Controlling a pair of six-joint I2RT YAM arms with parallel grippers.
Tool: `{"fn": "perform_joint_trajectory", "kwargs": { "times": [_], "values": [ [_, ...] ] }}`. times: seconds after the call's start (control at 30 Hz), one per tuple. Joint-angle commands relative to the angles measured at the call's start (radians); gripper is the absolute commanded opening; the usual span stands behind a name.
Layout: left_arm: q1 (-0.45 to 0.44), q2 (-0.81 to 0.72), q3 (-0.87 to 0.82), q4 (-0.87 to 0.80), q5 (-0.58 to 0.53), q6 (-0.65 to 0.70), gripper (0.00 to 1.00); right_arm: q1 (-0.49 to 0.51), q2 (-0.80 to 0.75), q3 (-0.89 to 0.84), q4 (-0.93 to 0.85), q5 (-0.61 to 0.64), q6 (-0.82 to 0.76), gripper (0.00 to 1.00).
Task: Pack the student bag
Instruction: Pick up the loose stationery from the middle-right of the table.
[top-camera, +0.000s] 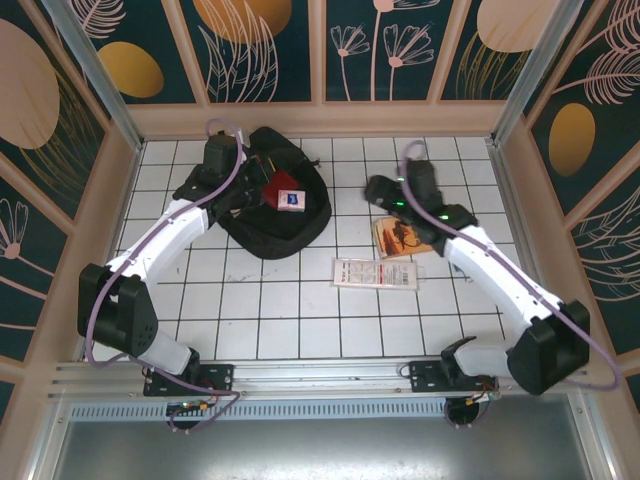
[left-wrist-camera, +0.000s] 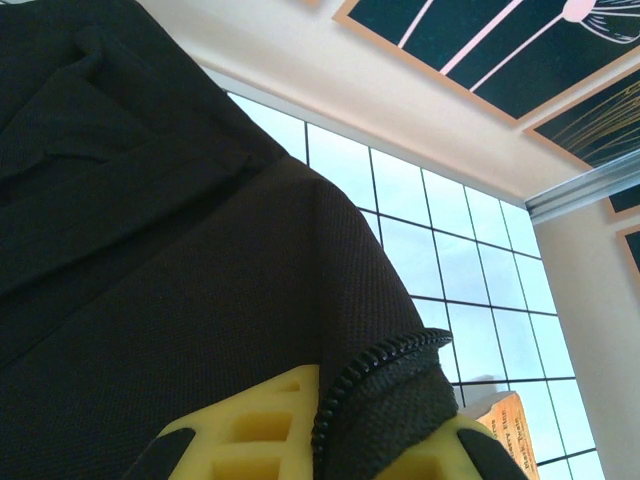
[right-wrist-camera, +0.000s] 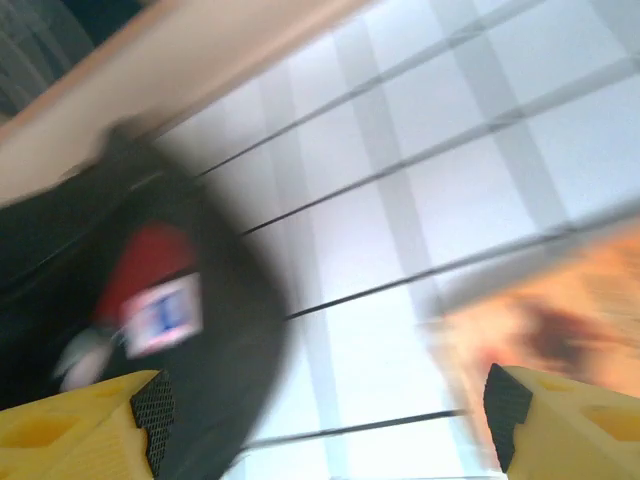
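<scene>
Looks approx 1/3 done: the student bag (top-camera: 275, 225) sits far-left on the bench (top-camera: 260, 320), left end effector (left-wrist-camera: 352, 445) clamped on its zip edge, 1 red box (top-camera: 283, 193) at its opening, while the orange book (top-camera: 400, 237) & white pack (top-camera: 374, 272) lie unpacked near the right end effector (right-wrist-camera: 325, 410), spread wide & empty.

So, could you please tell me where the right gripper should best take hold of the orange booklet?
Probably its bare edge facing the student bag, coming down from above at a slant. The orange booklet lies flat on the table, so only an edge offers a pinch, and the open right gripper hangs near that edge.
</scene>
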Motion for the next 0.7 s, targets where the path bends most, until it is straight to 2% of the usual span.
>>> {"fn": "perform_joint_trajectory", "kwargs": {
  "times": [0.0, 0.1, 0.27, 0.5, 0.67],
  "values": [
    [0.002, -0.045, 0.005, 0.067, 0.03, -0.016, 0.0, -0.193, -0.046, -0.095, -0.229, 0.055, 0.131, 0.86],
    [0.001, -0.045, 0.003, 0.067, 0.03, -0.017, 0.0, -0.342, -0.063, -0.152, -0.261, 0.062, 0.184, 0.85],
    [0.001, -0.048, 0.006, 0.065, 0.032, -0.016, 0.0, -0.49, -0.067, -0.231, -0.207, -0.001, 0.23, 0.76],
    [0.002, -0.059, 0.011, 0.061, 0.025, -0.012, 0.0, -0.635, -0.058, -0.335, -0.073, -0.121, 0.263, 0.66],
    [0.001, -0.058, 0.012, 0.058, 0.024, -0.01, 0.0, -0.664, -0.046, -0.365, -0.047, -0.159, 0.261, 0.64]
  ]
}}
